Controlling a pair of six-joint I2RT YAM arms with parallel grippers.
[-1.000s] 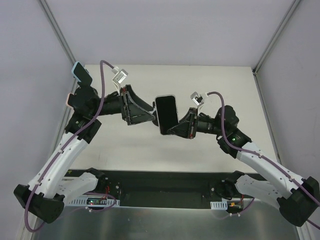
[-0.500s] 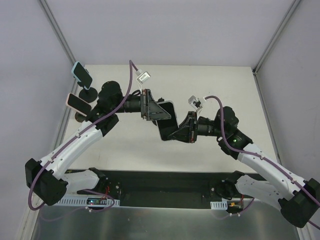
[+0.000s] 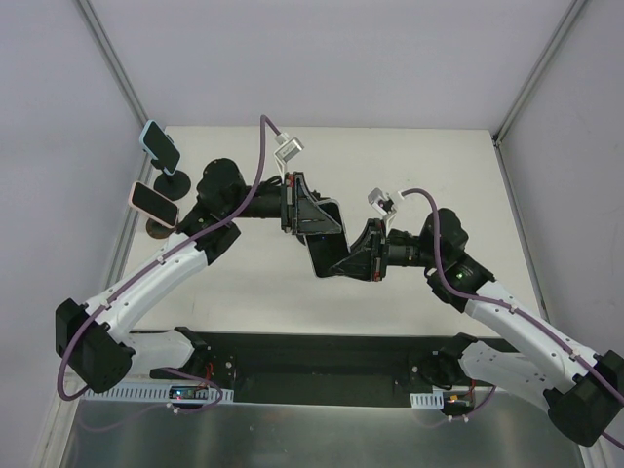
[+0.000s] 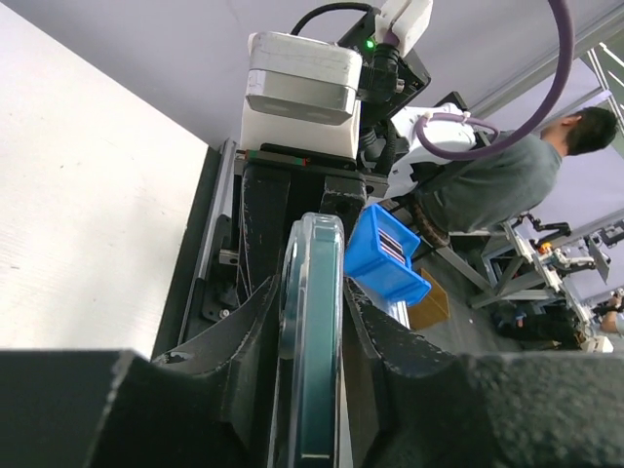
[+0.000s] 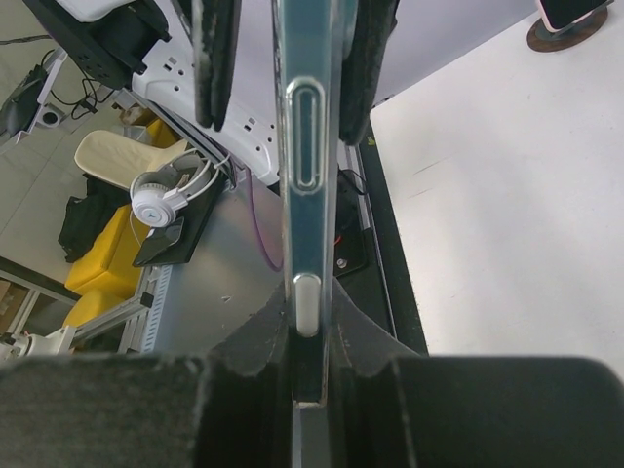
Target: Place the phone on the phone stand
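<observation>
One phone (image 3: 325, 249) pinched in right gripper (image 3: 343, 261); left gripper (image 3: 327, 219) brackets it, clamp unclear. Two occupied stands beyond left gripper: far stand (image 3: 174, 183), near stand (image 3: 156, 229).

no lettering, brand or number can be read in any view. in the left wrist view a blue bin (image 4: 390, 255) carries a white label (image 4: 393, 241) with dark stripes, too small to read. the phone (image 5: 307, 195) shows only its side buttons.

White table (image 3: 263, 292), dark gear, purple lines
Phone (image 3: 325, 252) black-faced, silver-edged; cables (image 4: 564, 39) purple; arms (image 3: 146, 283) white with black joints; bin (image 4: 390, 258) blue.
</observation>
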